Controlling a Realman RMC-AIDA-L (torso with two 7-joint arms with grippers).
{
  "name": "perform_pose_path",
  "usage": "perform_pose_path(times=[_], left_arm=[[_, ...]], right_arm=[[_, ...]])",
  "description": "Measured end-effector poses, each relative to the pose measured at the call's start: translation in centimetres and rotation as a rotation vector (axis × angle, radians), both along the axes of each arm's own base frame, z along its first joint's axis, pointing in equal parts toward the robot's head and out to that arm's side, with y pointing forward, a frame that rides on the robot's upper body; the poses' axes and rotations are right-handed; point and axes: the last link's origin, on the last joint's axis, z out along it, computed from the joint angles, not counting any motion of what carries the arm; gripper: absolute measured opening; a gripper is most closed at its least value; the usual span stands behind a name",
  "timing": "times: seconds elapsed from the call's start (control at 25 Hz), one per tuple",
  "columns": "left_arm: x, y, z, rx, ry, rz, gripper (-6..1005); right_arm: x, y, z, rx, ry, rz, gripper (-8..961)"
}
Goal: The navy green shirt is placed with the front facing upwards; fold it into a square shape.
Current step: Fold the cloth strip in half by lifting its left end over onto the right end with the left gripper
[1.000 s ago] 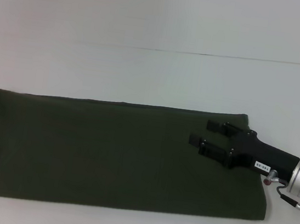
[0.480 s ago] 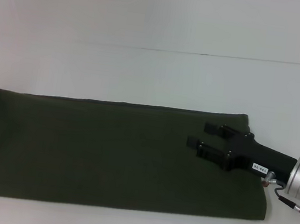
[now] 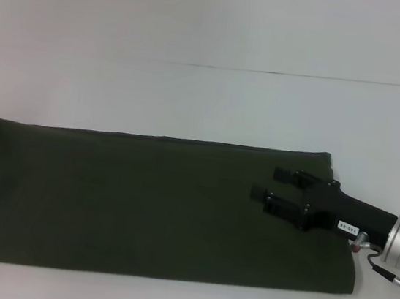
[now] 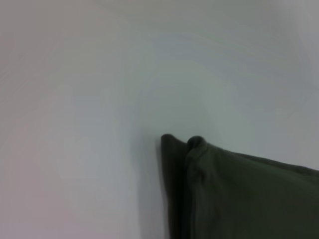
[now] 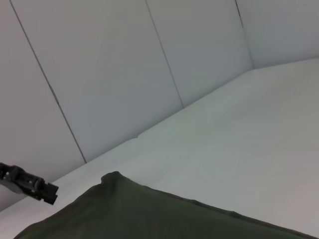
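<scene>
The navy green shirt [image 3: 149, 202] lies on the white table as a long flat band folded lengthwise, its plain side up. My right gripper [image 3: 268, 183] is over the shirt's right end, open, its two black fingers pointing left with nothing between them. The left wrist view shows one folded corner of the shirt [image 4: 199, 164] against the table. In the right wrist view the same corner of the shirt [image 5: 117, 181] shows, and beyond it a small black gripper [image 5: 30, 185] far off, which looks like my left one. The head view does not show the left gripper.
The white table [image 3: 206, 99] runs on behind the shirt to a pale wall. White panelled walls [image 5: 124, 74] and a room corner show in the right wrist view. The shirt's front edge lies near the table's near edge.
The left gripper, at the shirt's left edge a second ago, has gone out of the head view. The right gripper has shifted slightly right and down over the shirt, still open.
</scene>
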Motion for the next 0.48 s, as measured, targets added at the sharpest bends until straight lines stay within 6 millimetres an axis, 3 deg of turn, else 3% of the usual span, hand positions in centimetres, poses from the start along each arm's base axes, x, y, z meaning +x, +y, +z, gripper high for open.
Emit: perform_pose_path(times=[0.48], left_arm=[[-0.8, 0.5, -2.1, -0.020, 0.042, 0.010, 885]], right_arm=[[-0.2, 0.2, 0.0, -0.002, -0.002, 0.005, 764]])
